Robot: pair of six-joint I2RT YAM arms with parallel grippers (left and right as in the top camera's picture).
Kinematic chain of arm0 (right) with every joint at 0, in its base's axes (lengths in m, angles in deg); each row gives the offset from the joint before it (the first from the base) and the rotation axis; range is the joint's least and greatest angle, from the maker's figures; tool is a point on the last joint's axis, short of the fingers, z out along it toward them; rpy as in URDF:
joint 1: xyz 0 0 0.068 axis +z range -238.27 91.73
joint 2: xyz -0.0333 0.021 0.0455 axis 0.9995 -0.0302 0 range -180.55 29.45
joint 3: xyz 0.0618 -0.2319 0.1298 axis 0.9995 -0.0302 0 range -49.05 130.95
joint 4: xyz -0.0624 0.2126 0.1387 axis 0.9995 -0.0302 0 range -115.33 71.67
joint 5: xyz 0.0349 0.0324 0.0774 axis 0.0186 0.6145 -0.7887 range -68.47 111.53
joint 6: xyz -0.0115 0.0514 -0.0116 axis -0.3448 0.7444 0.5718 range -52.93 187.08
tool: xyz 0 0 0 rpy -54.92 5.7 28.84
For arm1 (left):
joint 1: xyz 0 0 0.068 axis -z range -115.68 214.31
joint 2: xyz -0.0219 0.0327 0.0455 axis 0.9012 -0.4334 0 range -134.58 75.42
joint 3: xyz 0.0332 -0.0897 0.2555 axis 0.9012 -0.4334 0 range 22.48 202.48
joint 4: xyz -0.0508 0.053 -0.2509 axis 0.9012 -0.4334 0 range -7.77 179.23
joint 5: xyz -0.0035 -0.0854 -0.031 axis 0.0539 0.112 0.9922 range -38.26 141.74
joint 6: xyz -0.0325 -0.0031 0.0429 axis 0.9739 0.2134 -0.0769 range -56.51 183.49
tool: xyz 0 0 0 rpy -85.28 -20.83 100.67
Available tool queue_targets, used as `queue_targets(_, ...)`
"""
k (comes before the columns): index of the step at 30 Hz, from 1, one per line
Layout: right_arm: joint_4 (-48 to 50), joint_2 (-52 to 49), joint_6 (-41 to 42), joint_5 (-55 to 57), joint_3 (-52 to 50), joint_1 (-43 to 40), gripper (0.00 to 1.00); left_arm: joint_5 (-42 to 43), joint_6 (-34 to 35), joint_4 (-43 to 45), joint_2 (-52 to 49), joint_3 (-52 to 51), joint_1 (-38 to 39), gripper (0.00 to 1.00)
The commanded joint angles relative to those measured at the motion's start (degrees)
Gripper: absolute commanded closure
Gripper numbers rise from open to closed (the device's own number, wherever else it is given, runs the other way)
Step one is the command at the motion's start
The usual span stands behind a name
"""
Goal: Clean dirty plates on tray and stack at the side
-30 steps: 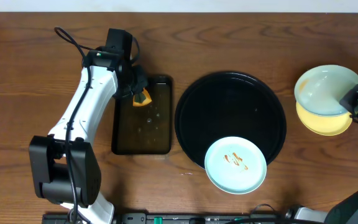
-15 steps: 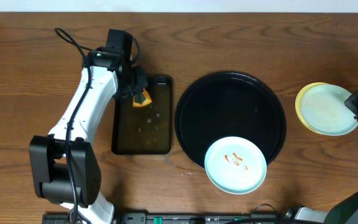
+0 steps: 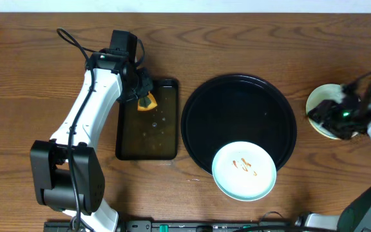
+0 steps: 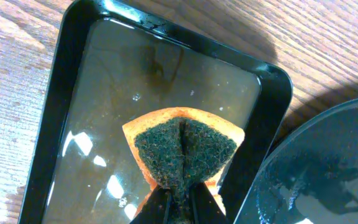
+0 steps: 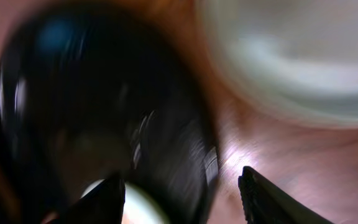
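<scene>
From overhead, the round tray [image 3: 237, 103] is seen on the table [image 3: 31, 77]. A mint plate [image 3: 243, 171] smeared with orange sauce is laid over the tray's near rim, partly on it and partly past it. To the right of the tray, apart from it, a pale plate [image 3: 316, 103] is set on a yellow plate and is largely covered by the right claw [image 3: 321, 118]. To the left of the tray a rectangular tray [image 3: 147, 138] is placed, and above it the left claw [image 3: 145, 96] is closed on an orange sponge [image 3: 149, 102].

In the left wrist view, the sponge [image 4: 182, 149] is pinched by the left claw [image 4: 176, 198], green scouring face up, over the wet rectangular tray [image 4: 61, 93], with the round tray [image 4: 316, 162] at the right.

The right wrist view is heavily blurred. The right claw [image 5: 182, 193] is shown with its fingers [image 5: 107, 199] spread and nothing between them. The round tray [image 5: 104, 112] and the pale plate [image 5: 297, 56] are made out beyond.
</scene>
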Motion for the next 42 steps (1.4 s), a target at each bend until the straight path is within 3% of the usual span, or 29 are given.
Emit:
queue_targets(1, -3.87, -0.52, -10.62, -6.43, -1.11, 4.72, 0.4, -0.35, -0.52, -0.26, 0.13, -0.24, -0.2, 0.92)
queue_targets(8, -6.16, -0.52, -11.65, -4.11, -6.99, 13.75, 0.41, -0.35, -0.52, -0.31, 0.13, -0.22, -0.2, 0.92)
queue_targets(14, 0.57, -0.52, -9.4, -3.85, -14.36, 18.01, 0.46, -0.35, -0.52, -0.31, 0.13, -0.24, -0.2, 0.92)
queue_targets(22, 9.62, -0.52, -6.08, -3.89, -20.41, 18.58, 0.53, -0.35, -0.52, -0.68, 0.13, -0.24, -0.2, 0.92)
queue_targets(31, 10.43, -0.52, -6.05, -3.89, -21.86, 18.58, 0.8, -0.35, -0.52, -0.74, 0.13, -0.24, -0.2, 0.93)
queue_targets(42, 9.79, -0.52, -6.03, -3.87, -22.4, 18.58, 0.81, -0.35, -0.52, -0.94, 0.13, -0.24, -0.2, 0.92)
